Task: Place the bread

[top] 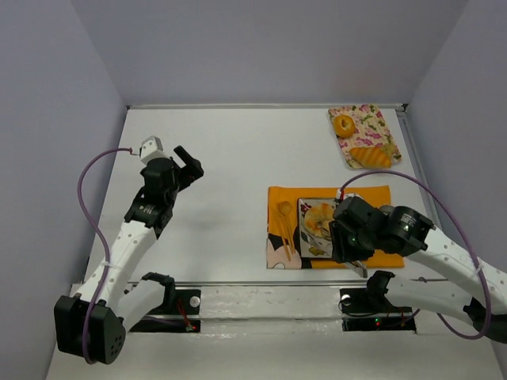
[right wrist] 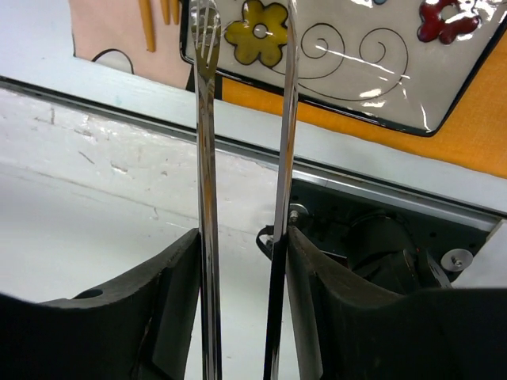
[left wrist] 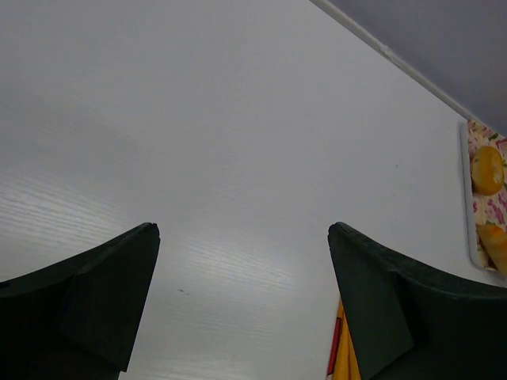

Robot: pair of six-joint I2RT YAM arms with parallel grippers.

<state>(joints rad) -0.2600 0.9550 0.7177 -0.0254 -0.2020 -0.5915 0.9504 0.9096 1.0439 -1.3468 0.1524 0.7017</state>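
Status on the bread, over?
Left end effector open, empty. Right end effector shut on tongs, close by the plate. Bread lying on the plate, not gripped. No obstruction seen.

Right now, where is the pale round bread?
In the top view, the bread lies on the square patterned plate on the orange mat, right of centre, beside the right gripper, which holds metal tongs.

Top cam looks down on the whole table from high behind its near edge; left wrist cam, low and skimming, shares the far-right tray, and right wrist cam, close-in, shares the plate.
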